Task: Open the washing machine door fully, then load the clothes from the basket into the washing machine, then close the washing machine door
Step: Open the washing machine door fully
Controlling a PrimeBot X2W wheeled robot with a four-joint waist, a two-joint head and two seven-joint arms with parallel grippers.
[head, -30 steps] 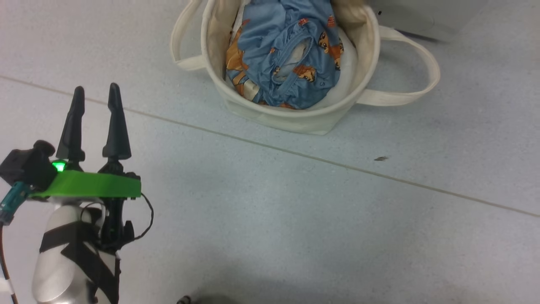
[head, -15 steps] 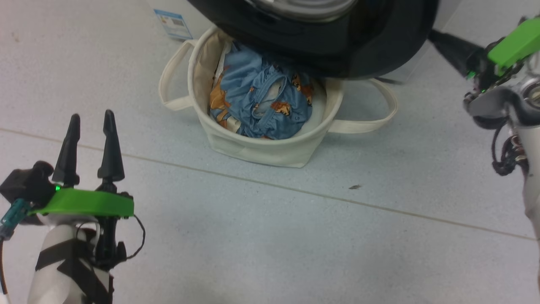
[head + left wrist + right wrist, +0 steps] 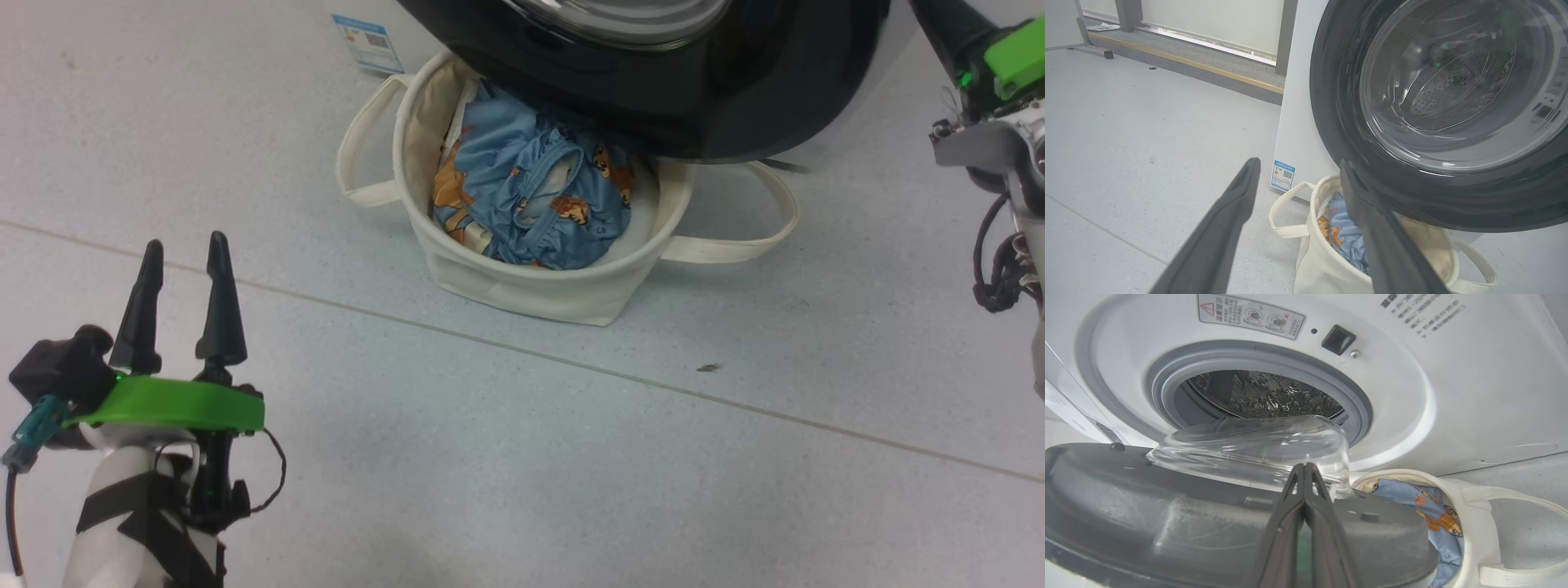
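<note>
The washing machine door (image 3: 653, 82) stands swung away from the opening. Its glossy black ring overhangs the far rim of the basket (image 3: 531, 294). In the right wrist view the door's grey inner face and its domed clear glass bowl lie in front of the washing machine (image 3: 1453, 375). Beyond the bowl, the grey rubber ring (image 3: 1167, 375) frames the perforated steel drum (image 3: 1265, 396).

The basket sits on the floor (image 3: 571, 457) just before the machine, upright, with one loop handle spread to each side. It holds the clothes (image 3: 531, 188), crumpled blue fabric printed with orange animals and bedded on white padding. The clothes lie wholly inside the rim. A blue label sticker (image 3: 367, 42) is low on the machine's front, beside the basket's left handle.

The right gripper (image 3: 1305, 467) has its two fingers pressed together with nothing between them. Its tips are over the door's inner face at the base of the glass bowl; contact cannot be confirmed.

The left gripper (image 3: 184, 242) is well apart from the basket, above the floor at the lower left of the head view. Its fingers are spread and empty.
</note>
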